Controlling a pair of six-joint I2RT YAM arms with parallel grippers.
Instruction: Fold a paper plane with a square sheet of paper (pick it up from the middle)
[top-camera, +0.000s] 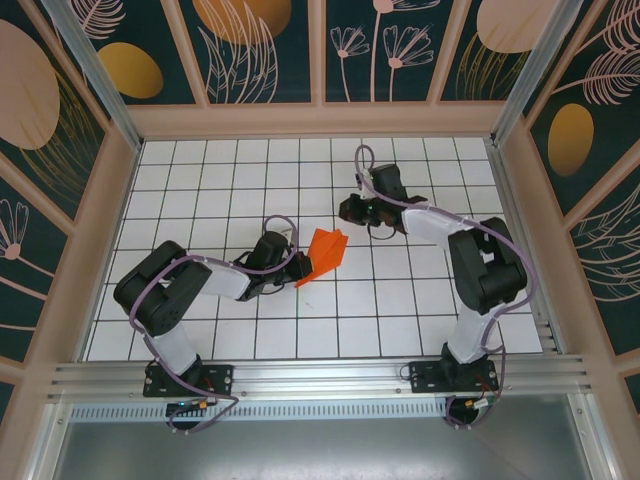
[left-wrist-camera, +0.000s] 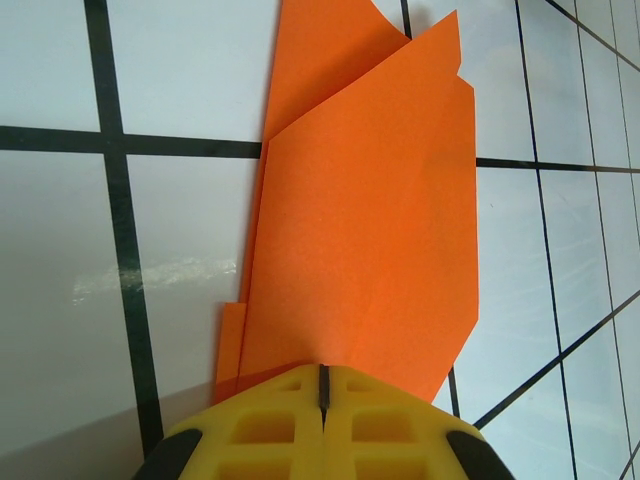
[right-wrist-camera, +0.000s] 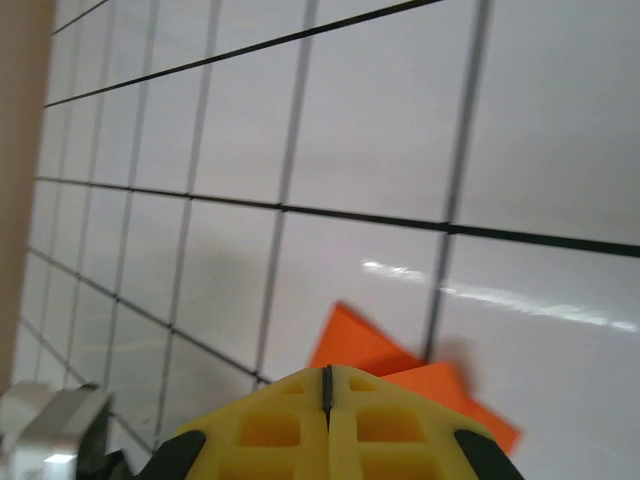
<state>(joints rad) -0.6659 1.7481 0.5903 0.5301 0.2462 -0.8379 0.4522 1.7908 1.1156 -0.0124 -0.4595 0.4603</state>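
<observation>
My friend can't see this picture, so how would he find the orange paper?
Look at the white table with black grid lines and go to its middle. The folded orange paper sticks out from the left gripper, which is shut on its narrow end. Nothing else on the table is bright orange.

The top camera hangs high above and behind the arm bases, tilted down over the whole table and far from the paper. The left wrist camera sits just behind the left gripper and looks along its fingers from very near, so the paper spreads straight ahead of the fingertips. The right wrist camera rides behind the right gripper, facing slantwise down at the table, with a paper corner just beyond its fingertips. All three views share the paper and the table around it.
</observation>
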